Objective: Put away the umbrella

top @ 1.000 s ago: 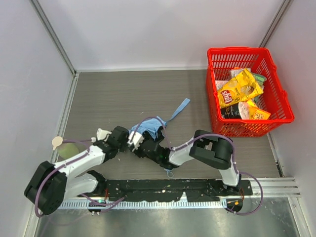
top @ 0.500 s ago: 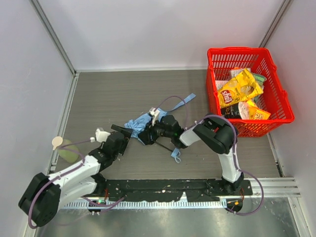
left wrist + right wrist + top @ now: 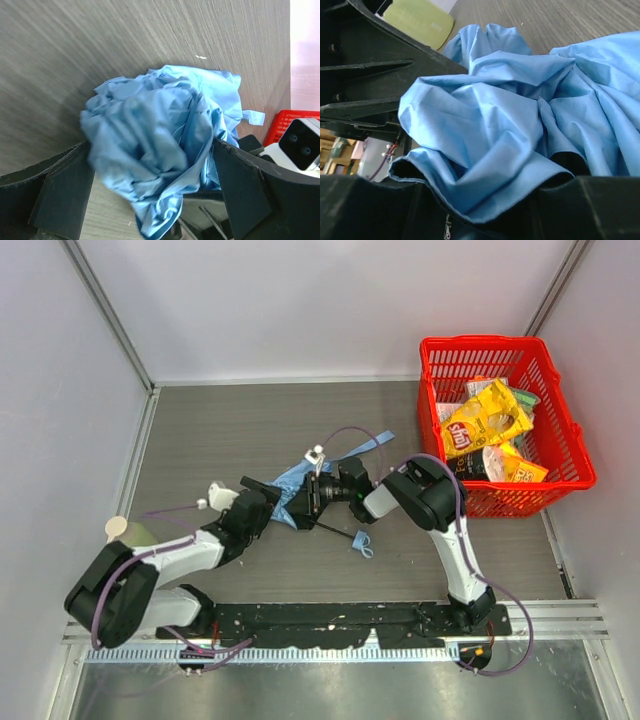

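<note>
Straddling soft, light umbrella [image 3: 155, 145]: left fingers [image 3: 55, 200] spread wide, unclamped; right fingers [image 3: 570, 210] smothered (state cannot be told). Stiff shaft [image 3: 335, 530] judged best hold.

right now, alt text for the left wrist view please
Crumpled sky-blue umbrella fabric bunched between the left gripper's two black fingers, grey wood-grain table behind. At the right edge, a corner of a red basket and a white camera module.

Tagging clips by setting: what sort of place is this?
Probably a robot lab test cell: plain white panel walls box in a grey table, a mounting rail runs along its near edge, and the props look staged, a red basket of snack bags and a blue umbrella.
</note>
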Action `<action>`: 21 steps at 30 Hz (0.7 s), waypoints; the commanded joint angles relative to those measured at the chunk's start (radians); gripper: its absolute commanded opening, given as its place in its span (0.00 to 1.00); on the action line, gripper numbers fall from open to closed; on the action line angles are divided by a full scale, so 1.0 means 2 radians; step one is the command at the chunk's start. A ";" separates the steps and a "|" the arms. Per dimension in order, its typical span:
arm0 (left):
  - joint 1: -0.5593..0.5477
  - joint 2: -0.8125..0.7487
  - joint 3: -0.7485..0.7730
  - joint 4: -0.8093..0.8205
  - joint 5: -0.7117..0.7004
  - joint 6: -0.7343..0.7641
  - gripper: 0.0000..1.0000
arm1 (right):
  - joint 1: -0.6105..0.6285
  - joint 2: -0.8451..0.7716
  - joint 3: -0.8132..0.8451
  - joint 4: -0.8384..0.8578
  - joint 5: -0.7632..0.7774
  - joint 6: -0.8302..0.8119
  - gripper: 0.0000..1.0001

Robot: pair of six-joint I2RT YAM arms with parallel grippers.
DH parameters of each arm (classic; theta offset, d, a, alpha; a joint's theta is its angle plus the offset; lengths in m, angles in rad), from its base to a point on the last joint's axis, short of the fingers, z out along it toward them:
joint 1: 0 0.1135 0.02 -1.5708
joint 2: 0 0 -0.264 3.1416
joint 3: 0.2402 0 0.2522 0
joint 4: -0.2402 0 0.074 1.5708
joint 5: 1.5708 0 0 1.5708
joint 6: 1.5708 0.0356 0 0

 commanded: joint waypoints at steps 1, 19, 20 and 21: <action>0.001 0.062 0.028 -0.022 -0.023 0.012 1.00 | 0.001 0.045 0.005 -0.134 -0.052 0.037 0.01; 0.001 0.096 0.022 0.010 0.046 0.020 0.00 | 0.004 -0.071 0.018 -0.407 0.120 -0.161 0.32; 0.001 0.095 0.023 0.003 0.055 0.021 0.00 | 0.009 -0.111 0.010 -0.428 0.138 -0.169 0.37; 0.001 0.094 0.027 -0.013 0.061 0.019 0.00 | 0.014 -0.128 0.007 -0.435 0.163 -0.189 0.53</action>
